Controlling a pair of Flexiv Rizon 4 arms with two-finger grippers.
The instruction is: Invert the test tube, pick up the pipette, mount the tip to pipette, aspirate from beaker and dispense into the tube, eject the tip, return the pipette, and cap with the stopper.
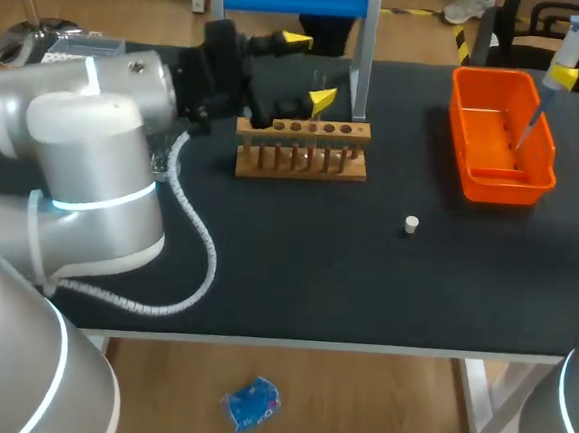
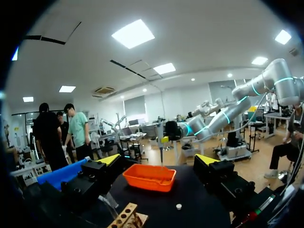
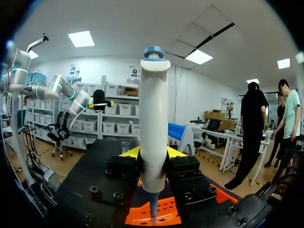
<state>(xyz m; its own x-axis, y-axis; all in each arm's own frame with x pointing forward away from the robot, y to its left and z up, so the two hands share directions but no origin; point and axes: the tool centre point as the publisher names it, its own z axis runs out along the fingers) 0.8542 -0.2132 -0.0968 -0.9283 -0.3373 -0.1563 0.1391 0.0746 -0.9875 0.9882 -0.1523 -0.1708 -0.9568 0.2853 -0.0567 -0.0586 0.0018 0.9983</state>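
Alignment over the orange tray [image 1: 513,184] is what the next move hangs on: the right end effector [image 3: 153,154] is clenched on the pipette [image 3: 153,123], both yellow-tipped fingers pressing its white barrel from two sides. The pipette's long axis stands upright, plunger end above the fingers and thin lower end pointing straight down into the tray directly beneath. I judge this arm is placed either to drop the tip there or to set the pipette down, and nothing lies between the thin end and the tray floor. Should the pipette have to go to the liquid instead, the path is longer. A clear vessel that I take for the beaker [image 1: 320,79] stands well apart from the right end effector, across the tabletop [image 1: 315,269] and just beside the left end effector [image 2: 159,161]. That one is released, its fingers spread wide with nothing between them. It hangs close over the wooden rack [image 1: 303,149], so the left arm is by far the nearer to rack and beaker, and its fingers and wrist would crowd any approach from the right. The white stopper [image 1: 411,224] lies alone on the tabletop between the two end effectors, slightly nearer the tray than the rack and in nobody's way. The test tube itself I can make out — in the rack, not in either grasp.
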